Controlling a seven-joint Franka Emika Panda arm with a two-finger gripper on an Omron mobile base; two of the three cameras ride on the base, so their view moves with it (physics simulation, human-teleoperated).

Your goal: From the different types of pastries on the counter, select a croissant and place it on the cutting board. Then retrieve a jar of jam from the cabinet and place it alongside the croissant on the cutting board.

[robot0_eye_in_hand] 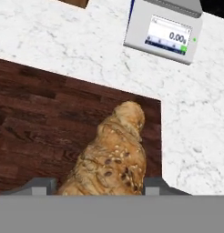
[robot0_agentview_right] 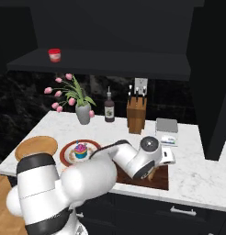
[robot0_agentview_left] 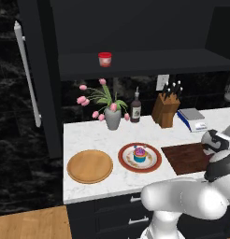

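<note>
On the shelf's left part sits the jar of jam (robot0_agentview_left: 104,59). Toward the tabletop's right edge, your hand (robot0_eye_in_hand: 100,187) grips the croissant (robot0_eye_in_hand: 113,152) over the cutting board (robot0_eye_in_hand: 45,123); release too near its right edge and you risk it rolling off.

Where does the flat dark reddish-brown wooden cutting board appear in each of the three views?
Left base view: the flat dark reddish-brown wooden cutting board lies at the right, beside the red-rimmed round plate, partly behind the arm.
Right base view: lower centre, mostly covered by the arm; a strip shows.
Hand view: left and centre, under the golden-brown croissant.
Shared landmark: the white digital kitchen scale, just beyond the board.
</note>
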